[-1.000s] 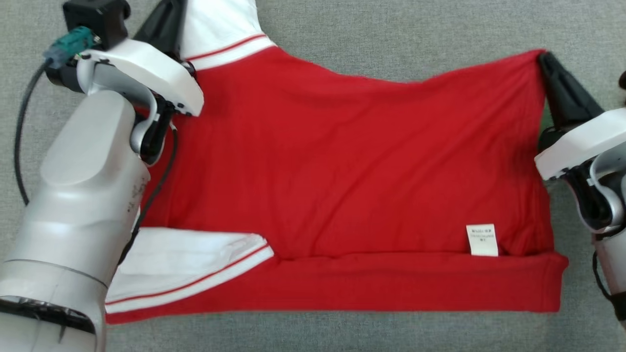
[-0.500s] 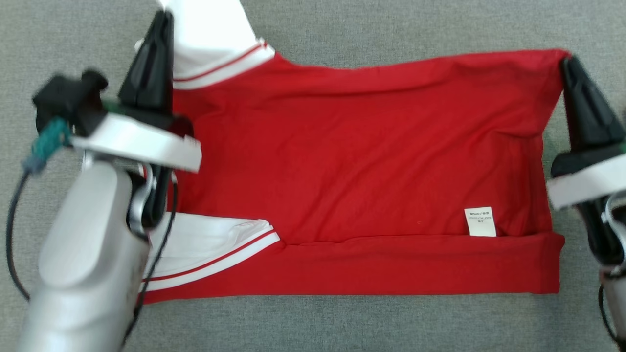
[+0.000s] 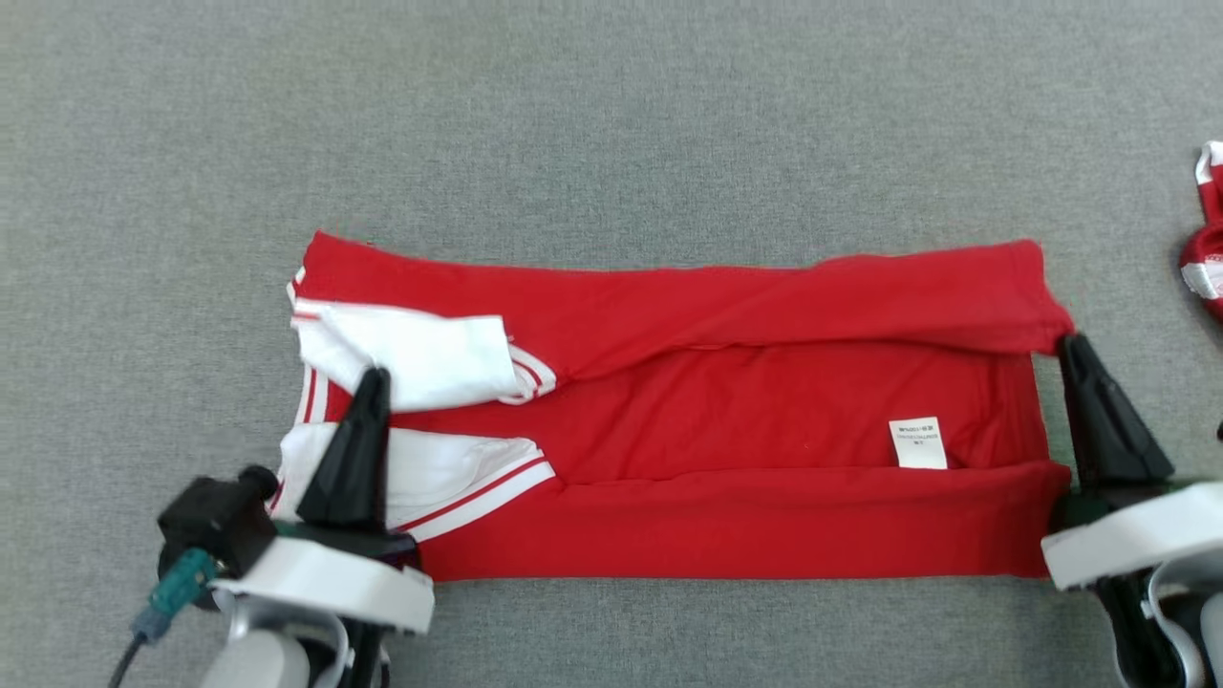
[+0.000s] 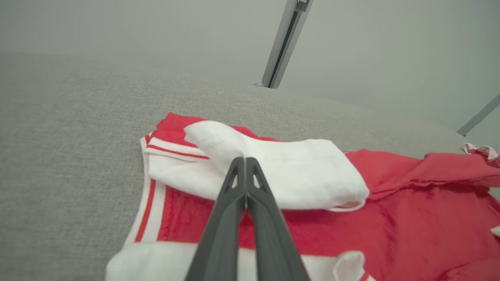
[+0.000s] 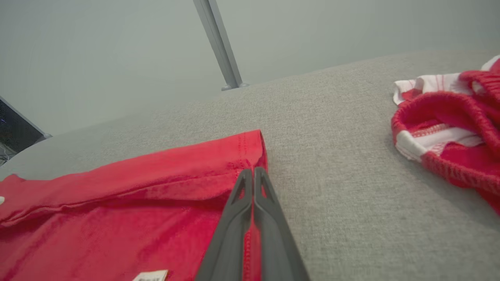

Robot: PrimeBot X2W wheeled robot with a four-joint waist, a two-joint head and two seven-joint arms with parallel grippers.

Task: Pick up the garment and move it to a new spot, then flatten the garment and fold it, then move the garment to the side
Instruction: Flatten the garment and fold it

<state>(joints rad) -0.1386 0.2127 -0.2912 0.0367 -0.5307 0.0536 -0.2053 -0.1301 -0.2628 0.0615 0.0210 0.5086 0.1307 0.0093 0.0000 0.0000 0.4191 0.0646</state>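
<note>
2 sets of fingers pressed fully shut: left gripper (image 3: pixel 375 377) at 7 o'clock in the head view, tip over the white sleeve (image 3: pixel 420 354); right gripper (image 3: pixel 1070 342) at 4 o'clock, tip touching the garment (image 3: pixel 726 411) at its hem corner. Cloth pinched or not: cannot tell. Garment spread mid-table (image 3: pixel 611 124) as a long red band, far edge folded toward 6 o'clock. Risk on pulling away with cloth caught in shut tips: fold dragged open, corner skewed. Risk on brushing the loose sleeve: flipped outward, neat edge lost.

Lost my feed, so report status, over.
Left gripper, right gripper shut on garment. Far edge folded toward middle. Crumpled cloth lies apart at right; nothing blocking.
</note>
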